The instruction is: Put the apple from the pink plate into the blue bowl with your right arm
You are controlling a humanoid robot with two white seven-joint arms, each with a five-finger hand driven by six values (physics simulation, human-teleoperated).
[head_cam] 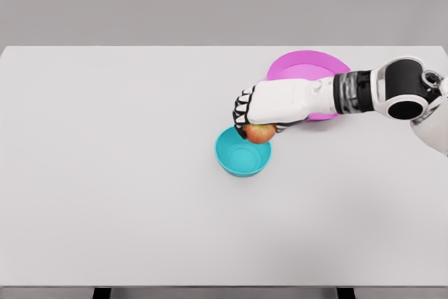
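one apple (260, 133) sits clasped in the right hand's (274, 105) fingers (243, 108) above the blue bowl (242, 160), pink plate (305, 66) behind.

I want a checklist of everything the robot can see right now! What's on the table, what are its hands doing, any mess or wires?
Surface: white table, flat and plain.
Job's things: apple held over the far rim of the blue bowl; pink plate at the far right, partly hidden by the arm, nothing seen on the part that shows.
Clutter: nothing seen.
Hands: right hand curled around the apple from above; left hand not in view.
Cables: nothing seen.
Surroundings: plain grey wall behind the table; dark table legs at the bottom edge.
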